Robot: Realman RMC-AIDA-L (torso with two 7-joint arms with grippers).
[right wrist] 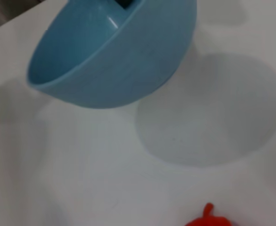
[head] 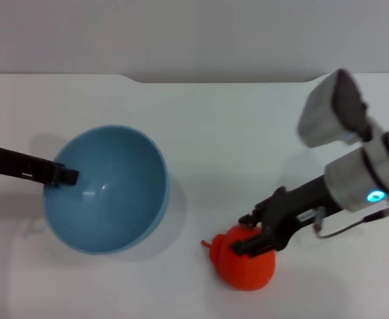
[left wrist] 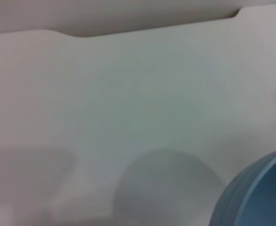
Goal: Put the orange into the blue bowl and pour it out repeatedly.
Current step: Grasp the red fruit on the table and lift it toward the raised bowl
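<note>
The blue bowl point(head: 108, 189) is at the left, lifted off the white table and tilted with its mouth away from the orange. It is empty. My left gripper point(head: 65, 177) is shut on its left rim. The bowl also shows in the right wrist view point(right wrist: 128, 61), above its own shadow, and at the edge of the left wrist view point(left wrist: 260, 193). The orange point(head: 247, 266) lies on the table to the right of the bowl, near the front. My right gripper point(head: 246, 234) has its fingers part open around the top of the orange. Only the stem end shows in the right wrist view point(right wrist: 207, 217).
The white table point(head: 247, 133) reaches back to a grey wall, with a step in its far edge point(head: 138, 80). Nothing else stands on it.
</note>
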